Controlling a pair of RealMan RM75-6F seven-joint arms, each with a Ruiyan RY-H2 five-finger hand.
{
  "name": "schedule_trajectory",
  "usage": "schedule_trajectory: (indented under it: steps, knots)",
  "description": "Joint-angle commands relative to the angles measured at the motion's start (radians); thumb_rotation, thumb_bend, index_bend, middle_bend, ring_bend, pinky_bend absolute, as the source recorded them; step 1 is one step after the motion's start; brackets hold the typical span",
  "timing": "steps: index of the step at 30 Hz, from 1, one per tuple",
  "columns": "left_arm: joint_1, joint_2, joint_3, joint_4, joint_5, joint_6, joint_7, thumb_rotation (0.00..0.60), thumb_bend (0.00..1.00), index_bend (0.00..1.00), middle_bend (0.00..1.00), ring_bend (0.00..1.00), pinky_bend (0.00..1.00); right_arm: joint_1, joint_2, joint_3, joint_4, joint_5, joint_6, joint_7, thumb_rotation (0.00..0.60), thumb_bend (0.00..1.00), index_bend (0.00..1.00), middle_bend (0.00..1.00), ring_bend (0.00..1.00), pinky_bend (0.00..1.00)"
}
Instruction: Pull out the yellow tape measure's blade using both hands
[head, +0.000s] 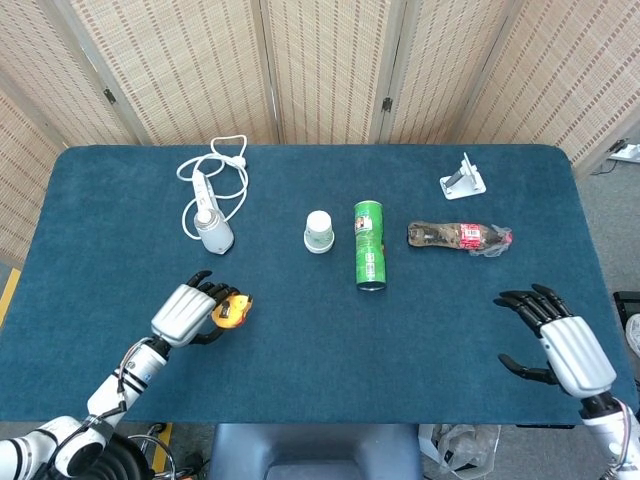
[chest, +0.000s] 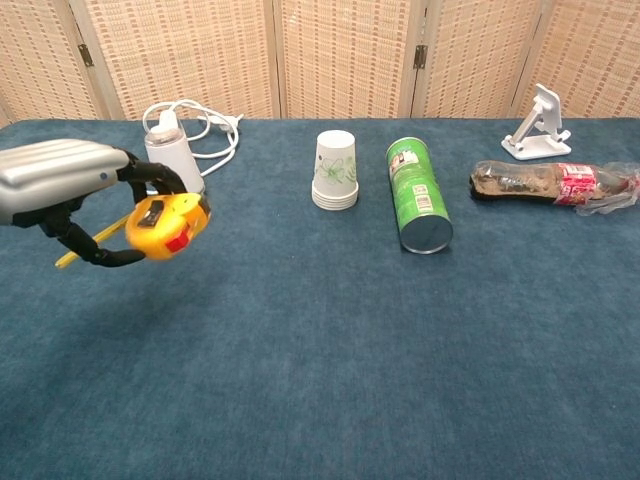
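Observation:
My left hand (head: 186, 313) (chest: 62, 187) grips the yellow tape measure (head: 231, 309) (chest: 169, 225) and holds it above the blue table (head: 320, 350) at the near left. A short yellow strip (chest: 92, 243) hangs from the case toward the left. My right hand (head: 560, 345) hovers open over the near right part of the table, fingers spread, with nothing in it. The chest view does not show the right hand.
A white device with a coiled cord (head: 212, 230) lies behind the left hand. A stack of paper cups (head: 319, 232), a green can on its side (head: 369, 245), a wrapped brown bottle (head: 460, 237) and a white stand (head: 463, 180) sit further back.

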Motion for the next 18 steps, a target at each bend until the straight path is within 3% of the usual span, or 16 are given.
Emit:
schedule_trajectory:
  steps: [1, 9, 18]
  knots:
    - [-0.019, 0.039, -0.028, -0.066, -0.018, -0.012, 0.003, 0.600, 0.41, 0.53, 0.51, 0.44, 0.19, 0.091, 0.021, 0.039, -0.083, 0.009, -0.109, -0.028, 0.600, 0.23, 0.21, 0.23, 0.18, 0.11]
    - [-0.049, 0.082, -0.075, -0.176, -0.051, -0.016, 0.040, 0.600, 0.41, 0.53, 0.51, 0.44, 0.19, 0.285, -0.002, 0.145, -0.198, 0.168, -0.345, -0.047, 0.600, 0.23, 0.25, 0.23, 0.18, 0.11]
    - [-0.073, 0.111, -0.101, -0.274, -0.089, -0.019, 0.086, 0.600, 0.41, 0.53, 0.51, 0.44, 0.18, 0.475, -0.090, 0.241, -0.210, 0.414, -0.534, -0.123, 0.600, 0.23, 0.30, 0.17, 0.14, 0.11]
